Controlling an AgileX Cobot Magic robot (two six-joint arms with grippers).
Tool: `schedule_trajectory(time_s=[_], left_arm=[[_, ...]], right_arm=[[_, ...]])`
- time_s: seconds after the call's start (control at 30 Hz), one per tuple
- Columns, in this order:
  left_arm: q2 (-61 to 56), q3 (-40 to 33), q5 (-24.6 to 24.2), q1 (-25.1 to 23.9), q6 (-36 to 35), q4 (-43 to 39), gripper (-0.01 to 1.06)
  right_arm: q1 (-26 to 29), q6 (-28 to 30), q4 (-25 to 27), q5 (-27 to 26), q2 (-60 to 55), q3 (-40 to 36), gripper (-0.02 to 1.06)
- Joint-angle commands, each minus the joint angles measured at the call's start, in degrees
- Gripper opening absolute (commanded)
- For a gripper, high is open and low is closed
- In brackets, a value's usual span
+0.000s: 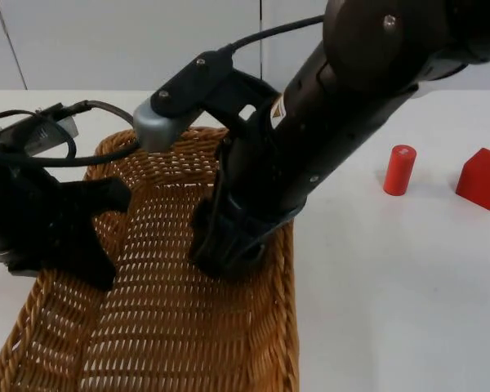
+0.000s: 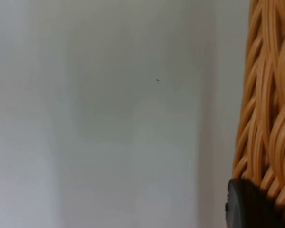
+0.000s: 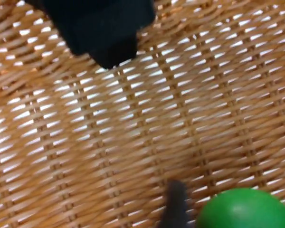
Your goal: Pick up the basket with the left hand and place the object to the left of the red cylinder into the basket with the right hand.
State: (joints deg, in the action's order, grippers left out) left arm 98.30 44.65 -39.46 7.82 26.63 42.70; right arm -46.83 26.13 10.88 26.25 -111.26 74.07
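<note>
The woven wicker basket [image 1: 163, 327] fills the near left of the table. My left gripper [image 1: 90, 237] is shut on its left rim, and the left wrist view has that rim [image 2: 268, 95] beside a black fingertip [image 2: 251, 206]. My right gripper [image 1: 224, 253] reaches down inside the basket, above its floor [image 3: 133, 123]. A green ball [image 3: 247, 209] sits against its black fingertip [image 3: 175, 206], being let go just over the weave. The red cylinder [image 1: 399, 170] stands upright on the table to the right.
A red cube [image 1: 483, 178] lies right of the cylinder near the table's right edge. A black part of the left gripper [image 3: 99, 28] juts over the basket floor. Bare white table [image 1: 376, 294] lies between the basket and the red pieces.
</note>
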Motion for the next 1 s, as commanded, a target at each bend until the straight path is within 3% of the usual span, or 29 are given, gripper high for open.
schedule_trajectory(time_s=[0.0, 0.27, 0.57, 0.67, 0.83, 0.87, 0.97], left_arm=[[-0.60, -0.20, -0.71, 0.11, 0.29, 1.85, 0.00], [-0.60, -0.20, -0.69, 0.11, 0.29, 1.62, 0.00], [-0.60, -0.20, -1.54, 0.11, 0.39, 1.51, 0.00], [-0.60, -0.20, -1.54, 0.11, 0.51, 1.51, 0.00], [-0.60, -0.20, -1.63, 0.11, 1.07, 1.37, 0.00], [-0.60, -0.20, -1.63, 0.11, 1.07, 1.37, 0.00], [-0.60, -0.20, -2.05, 0.11, 2.21, 1.37, 0.00]], right_arm=[[-0.33, 0.25, -0.24, -0.87, 1.45, -0.27, 0.76], [-0.21, -0.32, -1.57, 2.43, 10.69, -0.27, 0.76], [-0.21, -10.48, -9.10, 11.54, 31.38, -0.75, 0.76], [-0.21, -14.62, -11.56, 12.76, 37.10, -2.11, 0.76], [-0.21, -29.14, -21.44, 15.20, 49.48, -7.48, 0.76], [-0.21, -29.14, -21.44, 15.20, 49.48, -7.48, 0.76], [-0.21, -39.60, -28.60, 15.46, 58.02, -14.06, 0.76]])
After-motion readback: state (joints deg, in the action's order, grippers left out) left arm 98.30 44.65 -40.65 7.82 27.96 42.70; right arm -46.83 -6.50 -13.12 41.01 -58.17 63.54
